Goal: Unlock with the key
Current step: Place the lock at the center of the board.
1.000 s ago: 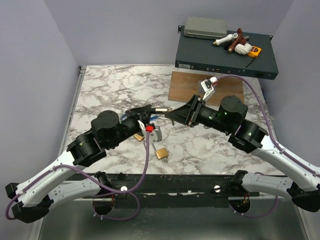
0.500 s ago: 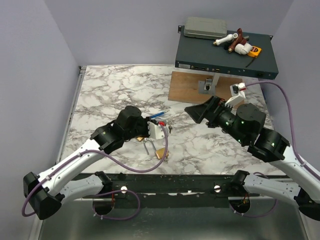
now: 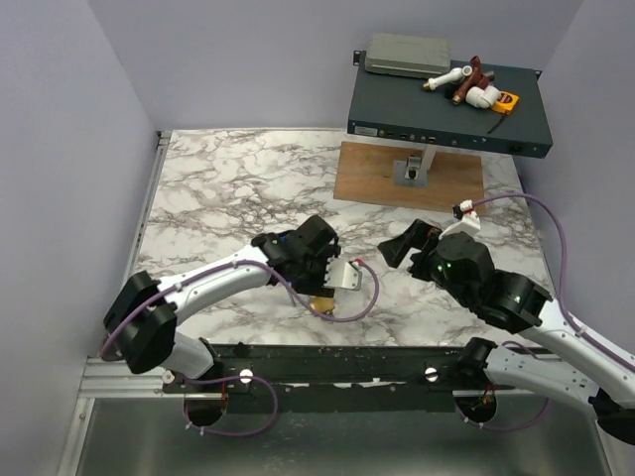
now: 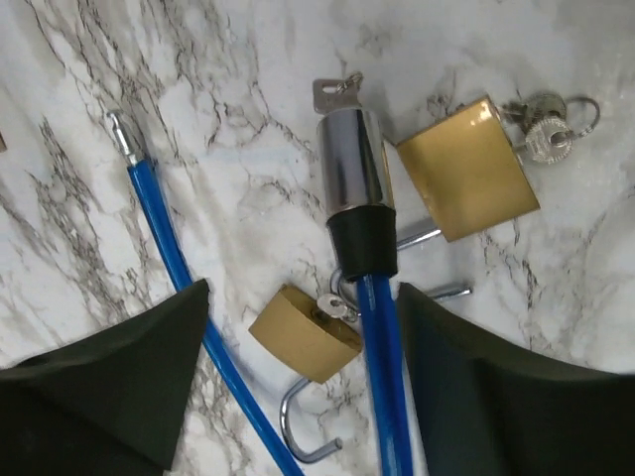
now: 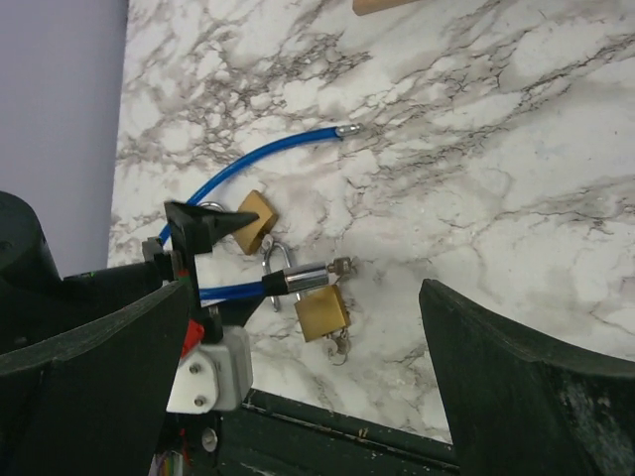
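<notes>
Silvery key (image 4: pixel 335 93) in chrome lock cylinder (image 4: pixel 354 164)

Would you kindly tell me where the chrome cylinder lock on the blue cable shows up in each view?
Top external: not visible, hidden under the left arm.
Left wrist: the shiny chrome cylinder lock stands upper centre, black collar below.
Right wrist: lower centre-left, lying across.
Shared landmark: the square brass padlock right beside it.

Bare marble table (image 3: pixel 218 178) lies free at the far left, while near the front edge a blue cable lock (image 4: pixel 354 164) and two brass padlocks (image 4: pixel 466 181) crowd the gap between the left gripper's (image 4: pixel 303 297) spread fingers, the right gripper (image 3: pixel 397 248), jaws also wide, hanging nearby.
</notes>
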You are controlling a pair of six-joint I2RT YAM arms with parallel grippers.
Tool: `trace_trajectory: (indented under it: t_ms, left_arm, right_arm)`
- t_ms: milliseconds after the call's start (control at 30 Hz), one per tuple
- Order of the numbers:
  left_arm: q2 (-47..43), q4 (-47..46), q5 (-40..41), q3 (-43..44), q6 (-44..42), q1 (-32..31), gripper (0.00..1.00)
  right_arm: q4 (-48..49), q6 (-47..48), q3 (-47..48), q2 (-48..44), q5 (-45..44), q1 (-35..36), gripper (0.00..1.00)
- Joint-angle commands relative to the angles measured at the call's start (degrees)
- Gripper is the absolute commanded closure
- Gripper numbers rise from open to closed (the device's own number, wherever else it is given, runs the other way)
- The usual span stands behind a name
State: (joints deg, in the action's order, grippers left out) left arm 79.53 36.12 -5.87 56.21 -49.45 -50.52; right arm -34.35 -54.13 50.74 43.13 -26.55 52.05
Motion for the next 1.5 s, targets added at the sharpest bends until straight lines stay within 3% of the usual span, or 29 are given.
trace_trajectory:
  t_ms: [0, 33, 167, 333, 533, 700, 800, 1000, 1200, 1300, 1467]
  left_arm:
    - [6.2, 2.81, 0.16, 7.29, 8.49, -0.37, 0.11]
    - [6.95, 2.83, -0.62, 7.71, 9.32, -0.32, 0.02]
    - [7.25, 3.3, -3.53, 8.57, 14.1, 0.34, 0.02]
    - [5.99, 10.6, -13.05, 12.88, 22.29, 5.61, 0.01]
    - [7.3, 26.49, -28.08, 18.32, 17.98, 10.07, 0.02]
    - [5.96, 31.88, -36.24, 18.92, 14.7, 11.91, 0.01]
    - [2.17, 24.87, -35.33, 16.89, 19.82, 15.79, 0.01]
    - [-9.25, 4.1, -36.59, 10.24, 32.37, 41.85, 0.01]
    - [-17.82, -24.77, -29.93, -6.39, 43.85, 64.37, 0.01]
    - [-19.48, -37.82, -27.33, -15.16, 48.93, 68.12, 0.02]
    - [-17.97, -57.56, -27.34, -27.47, 56.53, 68.05, 0.01]
  right_arm:
    - [-0.36, -0.62, -0.39, 2.39, -3.64, 0.23, 0.0]
    - [-0.01, 0.26, -0.29, 3.26, -4.04, 0.13, 0.0]
    - [1.35, 3.72, 0.28, 7.14, -6.18, 0.02, 0.0]
    - [5.92, 8.49, -0.74, 11.82, -7.31, -2.25, 0.0]
    - [13.06, 13.18, -2.19, 17.48, -3.85, -9.71, 0.0]
    - [18.16, 17.05, -2.42, 19.89, -1.51, -15.06, 0.0]
    - [21.88, 18.81, -3.46, 19.93, -1.35, -17.38, 0.0]
    - [33.1, 24.27, -8.74, 20.01, -3.51, -23.95, 0.0]
    - [54.58, 33.96, -19.73, 22.08, -13.26, -28.95, 0.0]
    - [60.39, 33.46, -22.47, 25.64, -15.17, -32.45, 0.0]
    - [70.99, 32.01, -26.19, 30.88, -11.36, -38.92, 0.0]
